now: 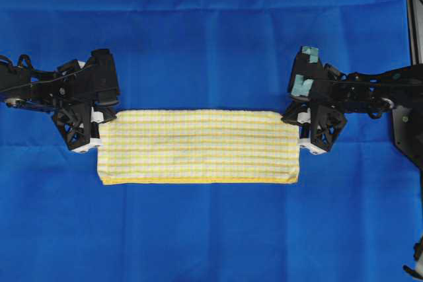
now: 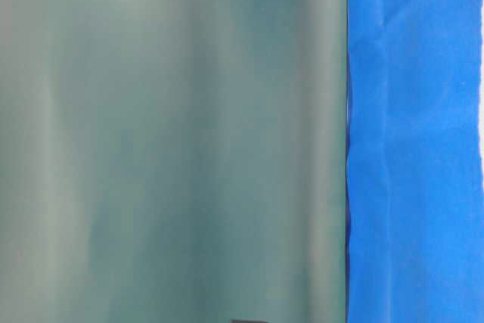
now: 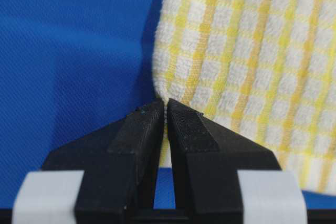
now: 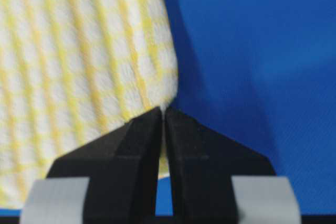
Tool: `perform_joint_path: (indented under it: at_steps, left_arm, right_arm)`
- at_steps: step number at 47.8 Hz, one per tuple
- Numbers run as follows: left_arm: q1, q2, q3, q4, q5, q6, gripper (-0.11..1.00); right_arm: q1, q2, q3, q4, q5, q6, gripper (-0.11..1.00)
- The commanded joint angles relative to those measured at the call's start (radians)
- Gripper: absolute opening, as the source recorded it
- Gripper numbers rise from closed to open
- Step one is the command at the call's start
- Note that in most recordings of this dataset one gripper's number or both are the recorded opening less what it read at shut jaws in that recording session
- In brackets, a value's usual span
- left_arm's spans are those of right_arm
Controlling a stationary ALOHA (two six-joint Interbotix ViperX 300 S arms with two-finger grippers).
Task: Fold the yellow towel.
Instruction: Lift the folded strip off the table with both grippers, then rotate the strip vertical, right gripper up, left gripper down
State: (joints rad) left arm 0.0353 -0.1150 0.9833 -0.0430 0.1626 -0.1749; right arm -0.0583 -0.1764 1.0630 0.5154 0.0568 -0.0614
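The yellow towel (image 1: 198,146) lies folded into a long band on the blue cloth, its yellow hem along the near edge. My left gripper (image 1: 99,122) is at the band's far left corner, shut on the yellow towel (image 3: 247,61); a sliver of cloth shows between the fingertips in the left wrist view, where the gripper (image 3: 165,106) pinches the corner. My right gripper (image 1: 299,121) is at the far right corner, likewise shut on the towel (image 4: 79,61), and in its wrist view the gripper (image 4: 164,113) holds the corner's edge.
The large blue cloth (image 1: 211,37) covers the whole table, creased in places. A dark frame post (image 1: 413,11) stands at the right edge. The table-level view shows only a blurred grey-green surface (image 2: 166,141) and a strip of blue cloth (image 2: 416,141).
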Motion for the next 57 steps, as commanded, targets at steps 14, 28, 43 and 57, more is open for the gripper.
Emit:
perform_joint_path:
  at_steps: [14, 28, 43, 57]
  left_arm:
    - [-0.008, -0.153, -0.115, 0.003, 0.129, 0.006, 0.02]
    - [-0.037, -0.284, -0.117, 0.006, 0.138, 0.006, 0.02]
    - [-0.054, -0.308, -0.103, 0.005, 0.11, 0.005, 0.02]
    - [-0.196, -0.258, -0.117, 0.006, -0.092, 0.006, 0.02]
  right_arm:
    - [-0.023, -0.275, -0.021, -0.034, 0.083, -0.003, 0.02]
    - [-0.029, -0.405, -0.049, -0.071, 0.127, -0.003, 0.02]
    - [-0.043, -0.354, -0.066, -0.083, 0.08, -0.003, 0.02]
    - [-0.23, -0.19, -0.106, -0.106, -0.037, -0.014, 0.02]
